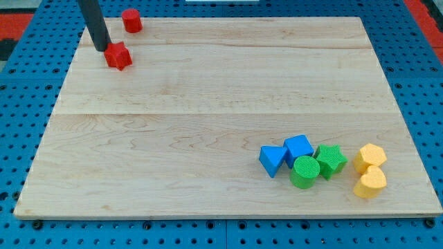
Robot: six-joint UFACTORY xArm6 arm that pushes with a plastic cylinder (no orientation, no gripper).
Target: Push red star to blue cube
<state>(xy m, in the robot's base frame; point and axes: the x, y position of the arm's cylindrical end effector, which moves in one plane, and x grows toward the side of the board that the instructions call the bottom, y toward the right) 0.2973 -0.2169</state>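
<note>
The red star [119,56] lies near the board's top left corner. My tip [101,49] sits just to the star's upper left, touching or nearly touching it. The blue cube [298,147] sits far off at the view's lower right, in a cluster of blocks. The rod rises from the tip out of the view's top.
A red cylinder [132,21] stands at the top edge, right of the rod. Around the blue cube: a blue triangular block [273,160] on its left, a green cylinder [304,172] below, a green star [331,160] on its right. Two yellow blocks [370,158] [369,182] lie further right. The wooden board [208,117] rests on blue pegboard.
</note>
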